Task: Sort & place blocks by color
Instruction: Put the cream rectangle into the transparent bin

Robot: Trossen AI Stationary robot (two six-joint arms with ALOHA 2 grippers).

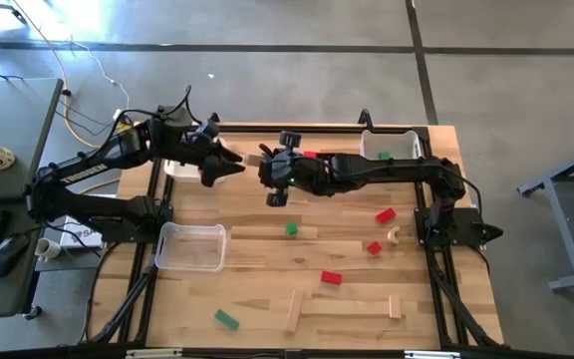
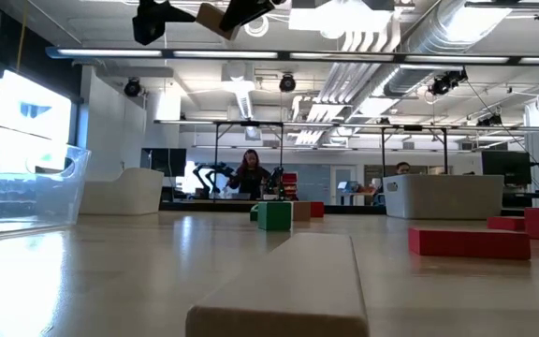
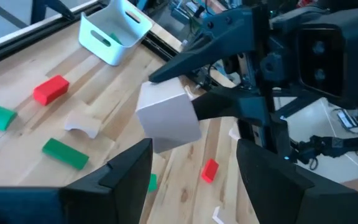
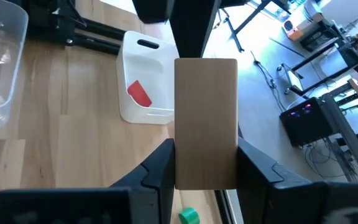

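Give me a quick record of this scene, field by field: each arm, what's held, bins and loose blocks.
right gripper: shut on plain wood block, held in the air mid-table
left gripper: open, facing that block
white bin: holds one red block
clear bin: looks empty
second white bin: green block inside
table: red, green and plain blocks loose

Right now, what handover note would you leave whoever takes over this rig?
Right gripper shut on a plain wood block, held in the air facing the open left gripper.
Done: one red block in the white bin by the left arm, one green block in the far-right white bin.
Left: loose red blocks, loose green blocks and wood pieces on the table.
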